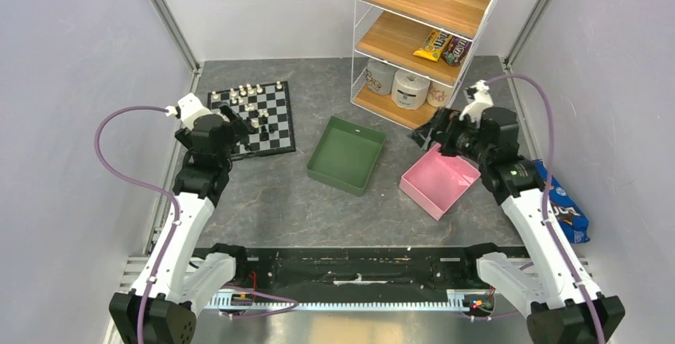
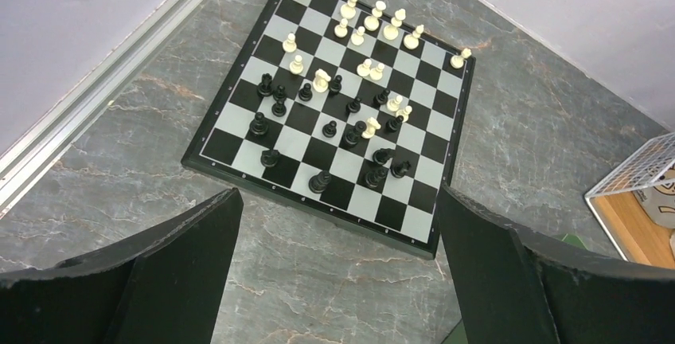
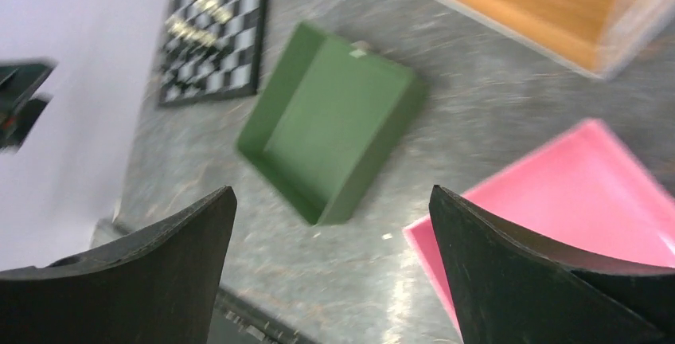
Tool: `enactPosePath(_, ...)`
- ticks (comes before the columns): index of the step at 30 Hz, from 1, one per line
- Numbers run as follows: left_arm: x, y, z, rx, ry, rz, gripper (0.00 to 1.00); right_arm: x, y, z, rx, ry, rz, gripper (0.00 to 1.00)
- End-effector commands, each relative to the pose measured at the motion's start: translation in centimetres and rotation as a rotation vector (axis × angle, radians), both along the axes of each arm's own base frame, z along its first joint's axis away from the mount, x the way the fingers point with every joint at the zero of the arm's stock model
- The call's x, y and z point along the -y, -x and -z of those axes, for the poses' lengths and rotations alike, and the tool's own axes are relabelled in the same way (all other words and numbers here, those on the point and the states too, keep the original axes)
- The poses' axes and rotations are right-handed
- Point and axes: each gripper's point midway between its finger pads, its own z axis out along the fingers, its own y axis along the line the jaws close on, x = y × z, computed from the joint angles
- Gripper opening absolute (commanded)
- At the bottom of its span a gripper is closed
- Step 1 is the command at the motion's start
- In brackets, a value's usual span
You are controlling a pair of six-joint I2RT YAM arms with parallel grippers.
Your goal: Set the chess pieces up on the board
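Note:
The chequered board (image 1: 278, 125) lies at the far left of the table; it shows in the left wrist view (image 2: 414, 224) and, blurred, in the right wrist view (image 3: 211, 33). Several cream-white pieces (image 2: 374, 19) stand on its far rows and several black pieces (image 2: 321, 181) are scattered over the middle and near rows. My left gripper (image 1: 239, 121) hovers over the board's near left part, open and empty (image 2: 338, 272). My right gripper (image 1: 430, 133) is open and empty (image 3: 330, 264), raised beside the pink tray's far corner.
A green tray (image 1: 347, 154) and a pink tray (image 1: 439, 181) lie mid-table, both empty. A wire shelf (image 1: 426, 33) with wooden boards, snacks and rolls stands at the back right. A blue snack bag (image 1: 567, 213) lies at the right wall.

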Motion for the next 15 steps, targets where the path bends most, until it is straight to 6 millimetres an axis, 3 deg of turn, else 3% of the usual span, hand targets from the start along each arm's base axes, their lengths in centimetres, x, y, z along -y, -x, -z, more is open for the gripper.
enactPosePath(1, -1.0, 0.7, -1.2, 0.033, 0.003, -0.057, 1.00, -6.5, 1.6, -4.0, 0.072, -0.081, -0.235, 0.99)
enactPosePath(3, -0.8, 0.9, -1.4, 0.043, 0.016, -0.048, 1.00, -9.1, 1.8, -3.2, 0.051, -0.059, -0.288, 0.99)
enactPosePath(6, -1.5, 2.6, -0.1, 0.035, 0.122, -0.164, 1.00, -12.9, 1.4, -1.0, -0.007, 0.058, -0.332, 0.99)
enactPosePath(10, -1.2, 3.5, 0.1, 0.034, 0.111, -0.127, 1.00, -17.0, 0.9, 2.1, -0.056, 0.239, -0.335, 0.99)
enactPosePath(15, -0.5, 4.2, 0.1, 0.056, 0.130, -0.078, 1.00, -21.7, 0.3, 5.7, -0.145, 0.243, -0.373, 0.99)
